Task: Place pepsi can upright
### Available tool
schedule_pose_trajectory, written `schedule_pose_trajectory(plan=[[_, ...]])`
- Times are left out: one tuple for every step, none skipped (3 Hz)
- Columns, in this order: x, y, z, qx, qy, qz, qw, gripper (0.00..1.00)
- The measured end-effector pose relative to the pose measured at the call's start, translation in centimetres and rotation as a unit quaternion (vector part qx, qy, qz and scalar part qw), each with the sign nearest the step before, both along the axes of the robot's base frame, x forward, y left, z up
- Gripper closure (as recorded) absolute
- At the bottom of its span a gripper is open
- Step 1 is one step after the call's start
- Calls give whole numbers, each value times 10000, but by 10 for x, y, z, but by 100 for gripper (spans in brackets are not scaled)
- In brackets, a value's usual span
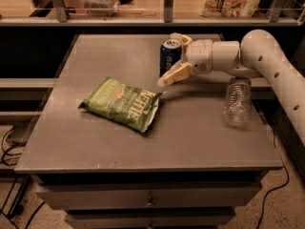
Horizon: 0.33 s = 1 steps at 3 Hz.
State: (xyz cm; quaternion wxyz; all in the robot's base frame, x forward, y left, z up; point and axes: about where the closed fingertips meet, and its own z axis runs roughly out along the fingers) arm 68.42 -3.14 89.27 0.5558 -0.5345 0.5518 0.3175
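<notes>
While the pepsi can [170,56] stands upright, silver top up, at the far middle of the worktop [95,56], the tool [168,59] reaches in from the right with its fingers [175,74] spread wide on either side of the can, not clamped on it. A green chip bag [121,103] lies nearer the front left, and a clear plastic bottle [237,101] lies under the arm [267,56] on the right.
</notes>
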Motion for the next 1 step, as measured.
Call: schedule_pose_trajectory(plan=[[0,0,0,0,0,1,10000,0]])
